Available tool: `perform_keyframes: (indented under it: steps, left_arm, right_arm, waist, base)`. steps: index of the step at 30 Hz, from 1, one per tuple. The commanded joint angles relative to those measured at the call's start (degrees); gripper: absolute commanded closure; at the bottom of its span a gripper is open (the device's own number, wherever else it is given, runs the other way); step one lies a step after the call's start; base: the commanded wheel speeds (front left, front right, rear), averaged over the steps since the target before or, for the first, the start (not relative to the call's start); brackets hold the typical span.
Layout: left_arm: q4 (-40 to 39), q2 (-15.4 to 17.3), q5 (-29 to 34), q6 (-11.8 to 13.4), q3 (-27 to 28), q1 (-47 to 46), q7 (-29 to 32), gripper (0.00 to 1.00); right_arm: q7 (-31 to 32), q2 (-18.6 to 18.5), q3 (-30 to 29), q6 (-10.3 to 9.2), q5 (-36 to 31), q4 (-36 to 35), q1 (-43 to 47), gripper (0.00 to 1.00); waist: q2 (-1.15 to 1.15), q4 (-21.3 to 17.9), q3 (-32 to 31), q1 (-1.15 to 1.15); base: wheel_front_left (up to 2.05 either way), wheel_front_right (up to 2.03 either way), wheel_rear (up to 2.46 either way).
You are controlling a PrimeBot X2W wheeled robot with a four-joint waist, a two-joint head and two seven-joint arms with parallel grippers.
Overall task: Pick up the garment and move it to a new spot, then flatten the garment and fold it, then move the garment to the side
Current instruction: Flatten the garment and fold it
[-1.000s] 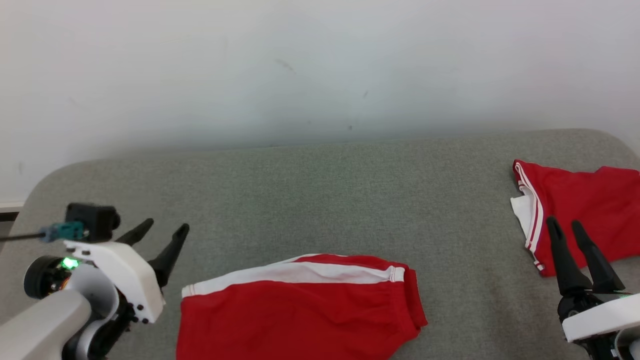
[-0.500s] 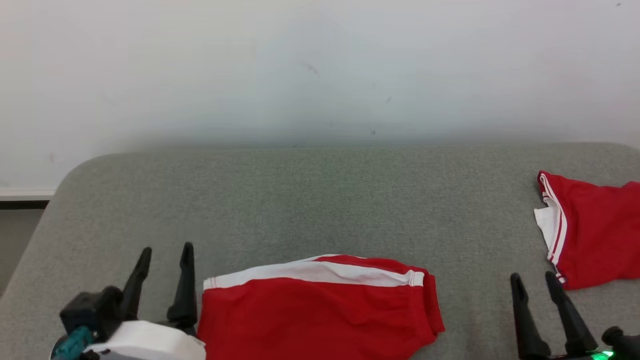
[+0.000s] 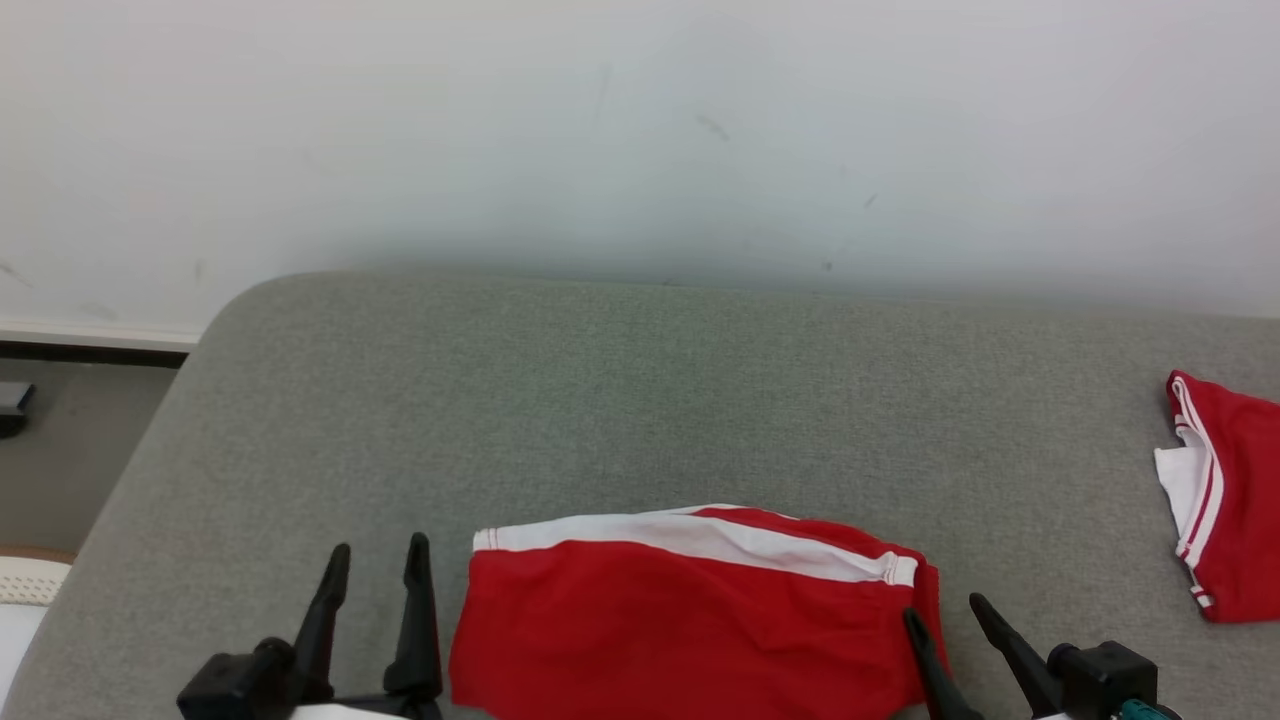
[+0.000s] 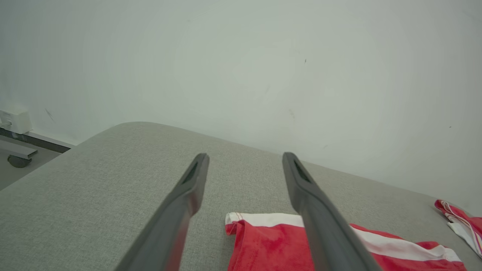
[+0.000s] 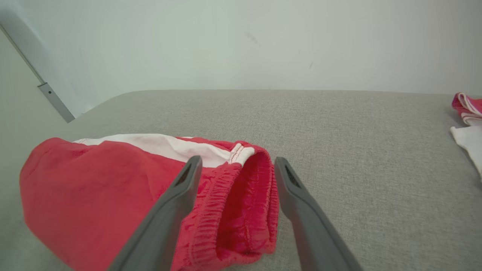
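The garment (image 3: 690, 630), red shorts with a white band along the far edge, lies folded flat at the near middle of the grey padded table (image 3: 640, 400). My left gripper (image 3: 380, 545) stands open just off the garment's left end, fingers pointing away from me. In the left wrist view the left gripper (image 4: 245, 155) has table and the garment's left end between its fingers, with the garment (image 4: 263, 244) low and to the right. My right gripper (image 3: 943, 606) is open at the garment's right end. In the right wrist view the right gripper (image 5: 238, 159) hangs over the gathered waistband of the garment (image 5: 94, 180).
A second red and white piece of clothing (image 3: 1235, 490) lies at the table's right edge. A pale wall (image 3: 640, 150) rises straight behind the table. The rounded left corner of the table (image 3: 230, 300) drops to the floor (image 3: 70, 450).
The head camera has turned left, shifting the whole picture right. The right gripper has come left from the second piece of clothing to the garment's right end. The left gripper has moved a little at the same height.
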Motion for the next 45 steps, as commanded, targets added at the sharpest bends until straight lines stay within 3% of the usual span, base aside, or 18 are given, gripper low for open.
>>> perform_keyframes:
  steps: [1, 9, 14, 25, 31, 32, 34, 35, 36, 45]
  left_arm:
    - [1.09, -0.86, 1.09, -1.34, 0.75, 0.62, -0.01, 0.0]
    - [4.85, -6.38, 4.87, -7.92, 4.3, -0.55, 0.0, 0.0]
    - [6.34, -8.55, 6.56, -10.64, 5.43, -1.45, 0.01, 0.0]
    - [8.99, -10.5, 8.51, -13.96, 7.16, -2.28, 0.0, 0.0]
    - [10.15, -10.77, 9.01, -14.99, 7.67, -2.49, 0.0, 0.0]
    - [10.25, -10.79, 9.04, -15.11, 7.74, -2.48, 0.0, 0.0]
    - [10.39, -10.85, 9.07, -15.17, 7.78, -2.49, 0.0, 0.0]
    - [10.46, -10.87, 9.05, -15.27, 7.8, -2.48, 0.0, 0.0]
    - [10.56, -10.88, 9.01, -15.31, 7.83, -2.44, 0.0, 0.0]
    - [10.99, -10.95, 8.09, -15.06, 7.65, -1.9, 0.0, 0.0]
  right_arm:
    - [0.8, 0.07, -0.28, 0.0, -1.06, 0.96, -0.96, 0.0]
    - [4.94, 1.2, -2.48, 0.0, -4.41, 8.23, -3.98, 0.0]
    - [5.82, 1.35, -2.82, 0.0, -3.83, 14.06, -7.09, 0.0]
    - [6.09, 1.42, -0.66, 0.0, 2.46, 25.79, -13.38, 0.0]
    - [13.71, 1.94, 4.98, 0.04, 11.12, 32.42, -14.87, 0.0]
    - [14.33, 2.0, 5.54, 0.17, 12.08, 32.67, -15.12, 0.08]
    - [15.2, 2.13, 6.61, 0.21, 14.3, 32.81, -16.03, 0.62]
    - [15.36, 2.17, 6.95, 0.21, 15.24, 32.78, -16.4, 0.94]
    - [15.34, 1.95, 7.14, 0.21, 15.85, 32.73, -16.75, 1.0]
    - [15.06, -3.82, 7.01, 0.04, 21.83, 28.79, -19.49, 1.0]
  waist:
    - [0.0, 0.57, 0.2, 0.0]
    - [0.0, 1.61, 0.59, 0.0]
    - [0.0, 1.77, 1.05, 0.0]
    - [0.0, 2.45, 2.49, 0.0]
    - [0.0, 3.17, 2.34, 0.0]
    - [0.0, 3.24, 2.35, 0.0]
    - [0.0, 3.41, 2.36, 0.0]
    - [0.0, 3.49, 2.35, 0.0]
    - [0.0, 3.55, 2.31, 0.0]
    - [0.0, 3.59, 1.6, 0.0]
  base:
    - [0.0, 0.0, 0.0]
    - [0.0, 0.0, 0.0]
    - [0.0, 0.0, 0.0]
    - [0.0, 0.0, 0.0]
    - [0.0, 0.0, 0.0]
    - [0.0, 0.0, 0.0]
    - [0.0, 0.0, 0.0]
    - [0.0, 0.0, 0.0]
    - [0.0, 0.0, 0.0]
    - [0.0, 0.0, 0.0]
